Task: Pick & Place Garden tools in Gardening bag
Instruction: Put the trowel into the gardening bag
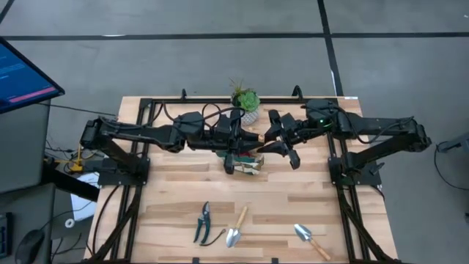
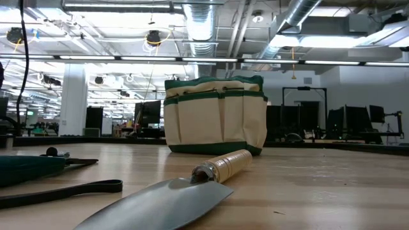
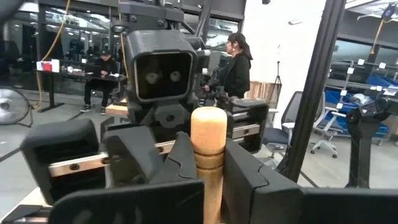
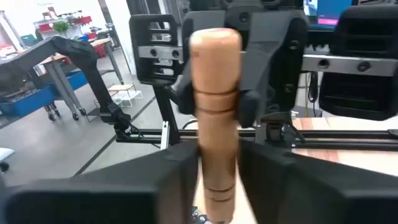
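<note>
A garden tool with a light wooden handle (image 1: 253,136) is held upright in the air above the gardening bag (image 1: 245,164), between my two grippers. My left gripper (image 3: 208,202) comes from the table's left and is shut on the handle. My right gripper (image 4: 216,186) comes from the right, faces the left one and is closing on the same handle. The tool's metal end is hidden below the fingers. The beige bag with green trim (image 2: 215,115) stands upright on its base on the table. My left gripper pinches the wooden handle (image 3: 209,168) between its two fingers, below the rounded top end. The fingers come level from the table's left and lie across the handle. The handle stands upright, clear of the table. My right gripper is closing its two fingers on the same handle (image 4: 214,177), below the grooved rings. The fingers come level from the table's right and lie across the handle. The handle's rounded end (image 4: 214,43) stands above them.
Near the front edge lie pruning shears (image 1: 203,222), a trowel (image 1: 236,227) and another trowel (image 1: 311,237). A potted green plant (image 1: 245,101) stands at the far edge behind the bag. In the low view the trowel (image 2: 192,188) lies in front of the bag.
</note>
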Motion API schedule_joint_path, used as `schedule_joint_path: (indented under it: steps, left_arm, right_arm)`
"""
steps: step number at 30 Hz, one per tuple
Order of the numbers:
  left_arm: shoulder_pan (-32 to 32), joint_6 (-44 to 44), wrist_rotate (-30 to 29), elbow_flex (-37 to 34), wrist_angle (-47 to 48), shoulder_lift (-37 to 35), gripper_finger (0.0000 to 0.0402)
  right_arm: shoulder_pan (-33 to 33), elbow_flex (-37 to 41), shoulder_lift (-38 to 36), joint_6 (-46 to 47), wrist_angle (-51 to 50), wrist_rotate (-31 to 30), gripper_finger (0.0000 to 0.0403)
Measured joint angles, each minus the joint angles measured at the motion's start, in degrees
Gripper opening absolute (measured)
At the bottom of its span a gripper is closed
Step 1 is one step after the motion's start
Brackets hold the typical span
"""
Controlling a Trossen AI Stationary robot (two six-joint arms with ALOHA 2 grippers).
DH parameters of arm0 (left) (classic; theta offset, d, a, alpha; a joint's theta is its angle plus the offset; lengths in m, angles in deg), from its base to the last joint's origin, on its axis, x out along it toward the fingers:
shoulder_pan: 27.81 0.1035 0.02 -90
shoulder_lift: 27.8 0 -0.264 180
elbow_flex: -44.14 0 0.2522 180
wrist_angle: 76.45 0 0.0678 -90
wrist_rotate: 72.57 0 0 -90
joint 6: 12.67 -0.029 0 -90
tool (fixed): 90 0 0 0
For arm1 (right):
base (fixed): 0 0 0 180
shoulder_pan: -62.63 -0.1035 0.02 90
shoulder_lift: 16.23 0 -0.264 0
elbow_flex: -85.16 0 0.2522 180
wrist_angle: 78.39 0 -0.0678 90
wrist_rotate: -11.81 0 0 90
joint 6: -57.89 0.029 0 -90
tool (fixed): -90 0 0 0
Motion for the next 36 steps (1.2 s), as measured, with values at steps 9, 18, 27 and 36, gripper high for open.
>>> schedule_joint_path:
  steps: [9, 18, 27, 36]
  left_arm:
    - [0.61, 0.73, -0.07, 0.00, 0.00, -0.10, 0.0016]
    - [0.87, -3.45, -8.60, -0.09, 7.36, -4.72, 0.0112]
    - [0.68, -3.93, -20.94, 0.02, 28.19, -17.51, 0.0192]
    - [0.33, -5.95, -21.62, -8.11, 32.49, -34.83, 0.0135]
  right_arm:
    - [0.23, -0.04, -0.13, 1.17, 0.04, -2.82, 0.0062]
    - [-0.22, -0.03, 0.06, 1.87, 0.19, -13.94, 0.0062]
    - [4.88, -0.05, 3.74, 1.46, 7.50, -25.49, 0.0062]
    - [16.04, -0.02, 18.69, 3.60, 21.44, -13.15, 0.0062]
